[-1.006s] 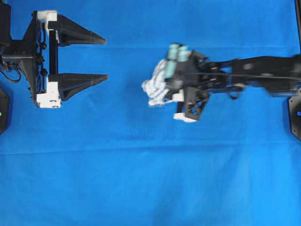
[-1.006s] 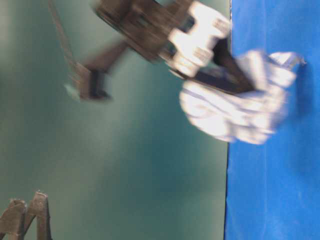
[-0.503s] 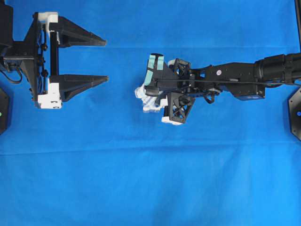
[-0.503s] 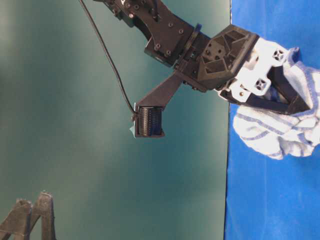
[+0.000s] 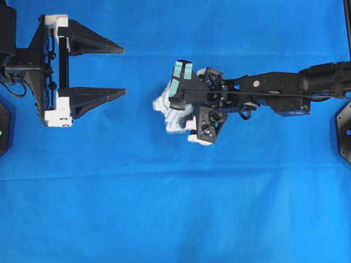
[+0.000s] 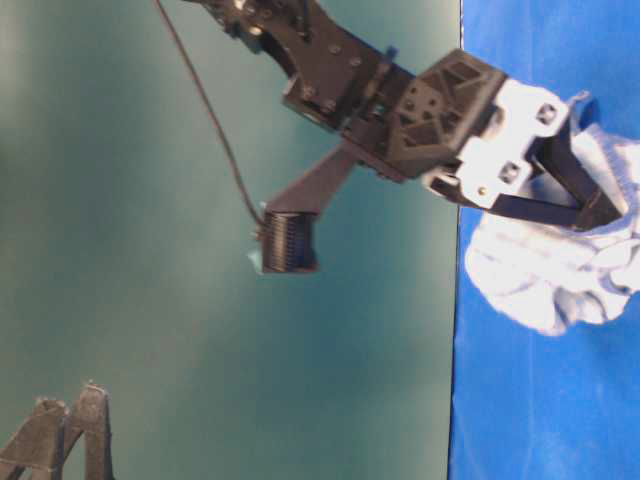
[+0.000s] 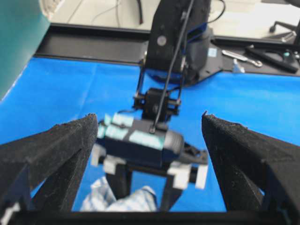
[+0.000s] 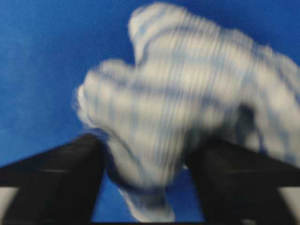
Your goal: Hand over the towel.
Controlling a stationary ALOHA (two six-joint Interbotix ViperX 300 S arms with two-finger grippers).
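Note:
The towel (image 5: 164, 107), white with thin blue stripes, is bunched between the fingers of my right gripper (image 5: 176, 112) near the middle of the blue cloth. It also shows in the table-level view (image 6: 556, 282), the right wrist view (image 8: 187, 103) and, low down, the left wrist view (image 7: 118, 204). The right gripper (image 8: 146, 180) is shut on it, with one black finger on each side. My left gripper (image 5: 124, 70) is wide open and empty at the left, with its fingers pointing at the towel. A gap of bare cloth lies between them. In the left wrist view the open fingers (image 7: 56, 154) frame the right gripper (image 7: 143, 190).
A large plain blue cloth (image 5: 175, 208) covers the table. Black arm bases stand at the far left edge (image 5: 3, 126) and the far right edge (image 5: 344, 131). The right arm (image 5: 285, 90) stretches across the right half.
The right gripper has carried the towel leftward towards the open left gripper and turned its wrist. Over the last half second it shifted only slightly. The left gripper has not moved.

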